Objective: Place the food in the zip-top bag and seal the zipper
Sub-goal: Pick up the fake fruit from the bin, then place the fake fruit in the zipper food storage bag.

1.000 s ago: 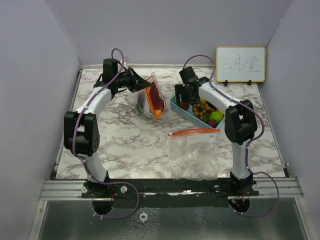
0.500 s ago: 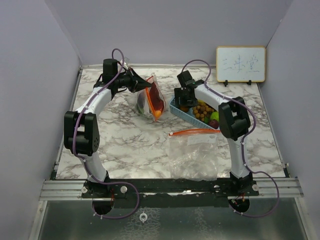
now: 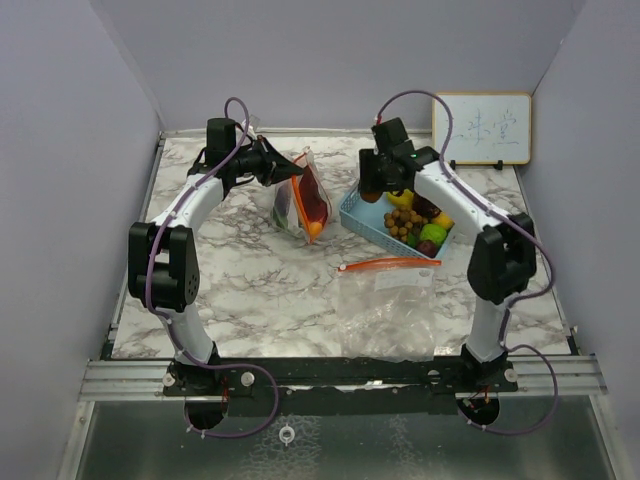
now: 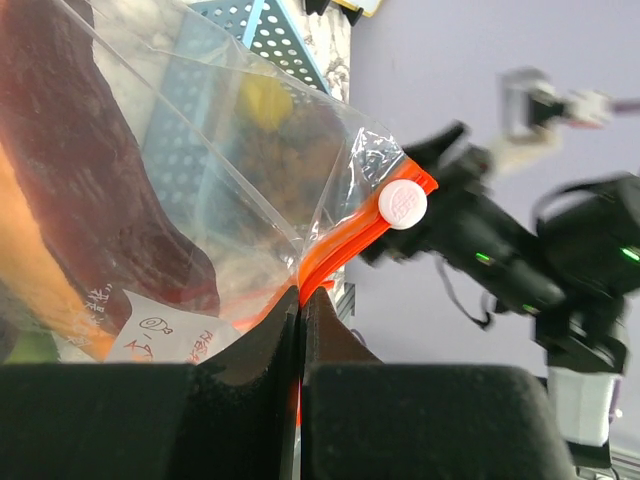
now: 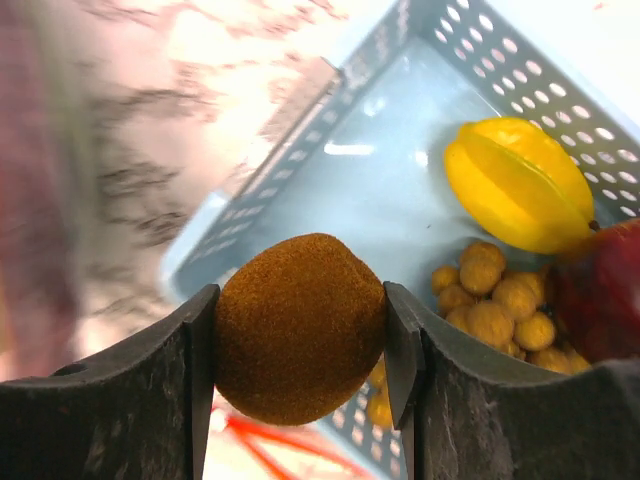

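Marble counter (image 3: 250,290) below, the right gripper (image 5: 302,350), clamped on a brown fuzzy fruit (image 5: 298,305) above the blue basket (image 3: 355,215), should release it only squarely over the zip-top bag (image 4: 150,200) that the left gripper (image 4: 300,320) pinches by its orange zipper (image 4: 350,235).

2 bags (image 3: 308,198), 1 basket (image 3: 356,213)
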Robot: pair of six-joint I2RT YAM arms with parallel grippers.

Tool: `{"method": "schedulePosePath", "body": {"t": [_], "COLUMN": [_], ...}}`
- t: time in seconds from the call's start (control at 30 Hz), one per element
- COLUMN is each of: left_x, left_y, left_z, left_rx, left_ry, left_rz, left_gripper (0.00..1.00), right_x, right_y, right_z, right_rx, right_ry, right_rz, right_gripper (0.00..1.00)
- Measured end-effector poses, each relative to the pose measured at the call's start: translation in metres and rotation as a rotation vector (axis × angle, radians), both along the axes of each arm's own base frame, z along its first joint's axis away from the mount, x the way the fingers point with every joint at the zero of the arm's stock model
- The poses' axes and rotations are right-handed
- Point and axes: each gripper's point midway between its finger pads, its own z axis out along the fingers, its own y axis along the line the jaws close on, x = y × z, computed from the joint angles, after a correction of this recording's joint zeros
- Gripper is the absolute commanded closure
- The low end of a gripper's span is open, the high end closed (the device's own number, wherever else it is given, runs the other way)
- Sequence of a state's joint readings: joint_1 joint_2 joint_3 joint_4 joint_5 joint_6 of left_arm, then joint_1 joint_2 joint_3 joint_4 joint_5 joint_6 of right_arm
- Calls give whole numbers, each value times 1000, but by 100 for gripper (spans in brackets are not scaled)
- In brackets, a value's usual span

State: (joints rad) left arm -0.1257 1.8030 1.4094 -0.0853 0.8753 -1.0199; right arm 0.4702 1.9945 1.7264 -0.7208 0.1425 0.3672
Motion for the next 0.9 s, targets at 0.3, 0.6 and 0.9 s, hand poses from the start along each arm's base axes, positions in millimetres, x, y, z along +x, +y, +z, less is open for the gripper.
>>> {"method": "schedulePosePath", "body": {"t": [0.3, 0.6, 0.9], "left_x": [0, -1, -4], "left_y": [0, 0, 0], "left_z": [0, -1, -1], "left_rx": [1, 2, -7], "left_ry": [5, 11, 28], "left_rz": [0, 0, -3], "left_gripper": [100, 100, 100], "right_x": [-66, -117, -54], "right_y": [68, 136, 162], "right_z": [127, 96, 71], "right_rx": [372, 559, 522], "right_ry": [-234, -126, -183], "right_rz": [334, 610, 544], "right_gripper": [60, 60, 55]}}
